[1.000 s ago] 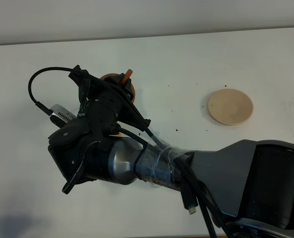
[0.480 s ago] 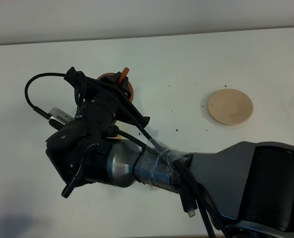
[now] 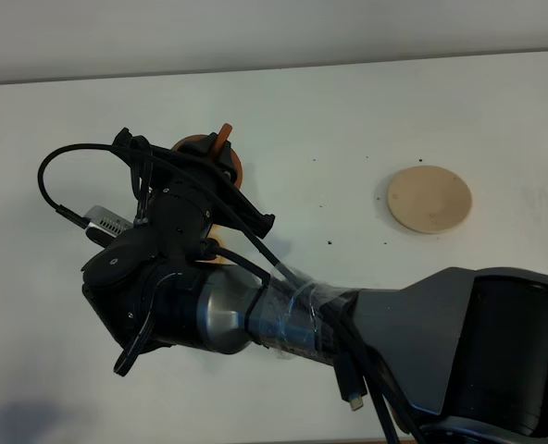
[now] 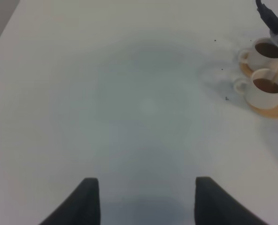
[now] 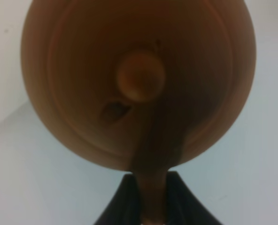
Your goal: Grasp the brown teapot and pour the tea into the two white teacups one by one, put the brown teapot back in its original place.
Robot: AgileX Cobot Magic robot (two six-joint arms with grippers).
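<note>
My right gripper (image 3: 211,174) reaches across to the left of the table and is shut on the straight handle of the brown teapot (image 3: 230,163), holding it tilted. In the right wrist view the teapot (image 5: 139,79) fills the frame, its handle between my fingers (image 5: 176,201). In the left wrist view two white teacups (image 4: 266,54) (image 4: 265,90) stand on orange coasters, both holding tea (image 4: 266,86). A thin stream (image 4: 276,72) falls into the nearer cup. The exterior view hides the cups under the arm. My left gripper (image 4: 148,201) is open and empty over bare table.
The pale beige round coaster (image 3: 429,199) lies bare at the right of the white table (image 3: 348,120). A few dark specks dot the table near it. The right arm (image 3: 348,324) crosses the front middle of the table.
The right arm with the teapot has shifted very slightly to the left. The beige coaster has not moved.
</note>
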